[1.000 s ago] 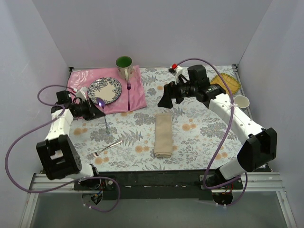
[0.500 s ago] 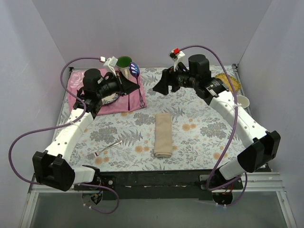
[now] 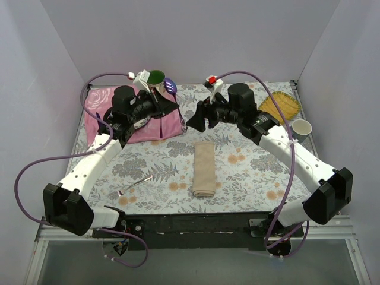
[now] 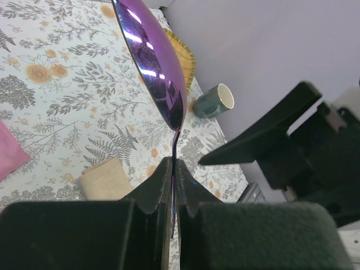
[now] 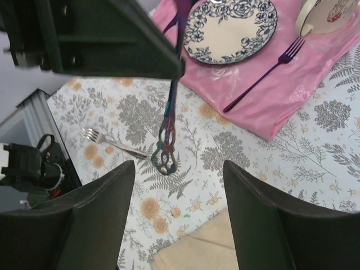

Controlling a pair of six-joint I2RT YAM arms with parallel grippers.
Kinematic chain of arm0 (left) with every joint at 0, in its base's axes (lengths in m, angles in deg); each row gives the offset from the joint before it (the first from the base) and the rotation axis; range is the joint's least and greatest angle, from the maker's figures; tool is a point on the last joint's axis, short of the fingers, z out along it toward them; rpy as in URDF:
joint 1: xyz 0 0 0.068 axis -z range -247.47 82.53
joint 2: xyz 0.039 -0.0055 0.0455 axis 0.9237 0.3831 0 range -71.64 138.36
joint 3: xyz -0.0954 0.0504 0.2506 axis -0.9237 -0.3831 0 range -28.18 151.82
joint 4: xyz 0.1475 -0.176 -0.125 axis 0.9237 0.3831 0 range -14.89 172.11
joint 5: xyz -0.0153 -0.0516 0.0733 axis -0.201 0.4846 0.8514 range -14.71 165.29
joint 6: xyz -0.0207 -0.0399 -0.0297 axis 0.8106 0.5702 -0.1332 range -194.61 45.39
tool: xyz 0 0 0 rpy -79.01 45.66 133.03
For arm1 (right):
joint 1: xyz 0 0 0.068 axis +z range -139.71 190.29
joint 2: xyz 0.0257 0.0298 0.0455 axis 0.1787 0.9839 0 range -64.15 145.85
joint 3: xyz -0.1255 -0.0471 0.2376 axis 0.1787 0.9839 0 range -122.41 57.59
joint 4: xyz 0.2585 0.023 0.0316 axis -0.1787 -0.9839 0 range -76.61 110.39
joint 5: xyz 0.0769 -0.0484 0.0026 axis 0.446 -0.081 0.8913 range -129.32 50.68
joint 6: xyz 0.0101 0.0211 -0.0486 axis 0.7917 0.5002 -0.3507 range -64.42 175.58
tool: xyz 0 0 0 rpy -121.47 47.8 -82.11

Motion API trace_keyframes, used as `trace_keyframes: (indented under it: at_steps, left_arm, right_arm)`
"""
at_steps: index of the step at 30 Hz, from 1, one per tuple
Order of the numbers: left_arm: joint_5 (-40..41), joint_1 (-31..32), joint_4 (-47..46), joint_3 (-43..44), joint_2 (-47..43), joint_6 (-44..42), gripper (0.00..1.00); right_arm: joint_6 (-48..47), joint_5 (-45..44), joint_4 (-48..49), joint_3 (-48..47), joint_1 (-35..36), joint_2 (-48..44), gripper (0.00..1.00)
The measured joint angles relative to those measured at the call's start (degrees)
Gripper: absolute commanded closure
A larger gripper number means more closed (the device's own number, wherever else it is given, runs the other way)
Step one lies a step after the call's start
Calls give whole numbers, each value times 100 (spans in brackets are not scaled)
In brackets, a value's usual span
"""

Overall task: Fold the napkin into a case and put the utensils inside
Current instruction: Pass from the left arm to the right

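The napkin lies folded as a narrow beige case (image 3: pixel 203 169) on the floral table, also in the right wrist view (image 5: pixel 225 247) and the left wrist view (image 4: pixel 107 179). My left gripper (image 3: pixel 176 105) is shut on the spoon (image 3: pixel 170 88) and holds it in the air, purple bowl (image 4: pixel 154 62) up, ornate handle end (image 5: pixel 163 160) hanging down. My right gripper (image 3: pixel 198 122) is open and empty (image 5: pixel 180 214), right beside the hanging handle, above the case's far end. The silver fork (image 3: pixel 132 186) lies on the table at the near left (image 5: pixel 112 143).
A pink mat (image 3: pixel 98 104) at the back left carries a patterned plate (image 5: pixel 230 28), a purple fork (image 5: pixel 264 76) and a green-lined mug (image 3: pixel 155 78). A yellow woven mat (image 3: pixel 284 105) and a small cup (image 3: pixel 301 127) are at the back right.
My left arm already held the spoon in the air at the left and swung it up and right toward the middle. My right gripper moved left to meet it.
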Motion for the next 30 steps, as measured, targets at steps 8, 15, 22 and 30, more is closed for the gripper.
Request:
trace_keyframes:
  at_steps: [8,15,22,30]
  left_arm:
    - [-81,31,-20,273,293,509,100]
    - [66,350,13,293,304,476,100]
    - [437,557,278,433,297,264,100]
    - [-166,157,-223,321,225,433,26]
  right_arm:
    - [-494,-496,107,195,415,-92,28]
    - [-599,-807,192,-33,476,275,50]
    - [-702,-1191,177,-190,544,540,99]
    - [-50,-125,295,-258,144,595,99]
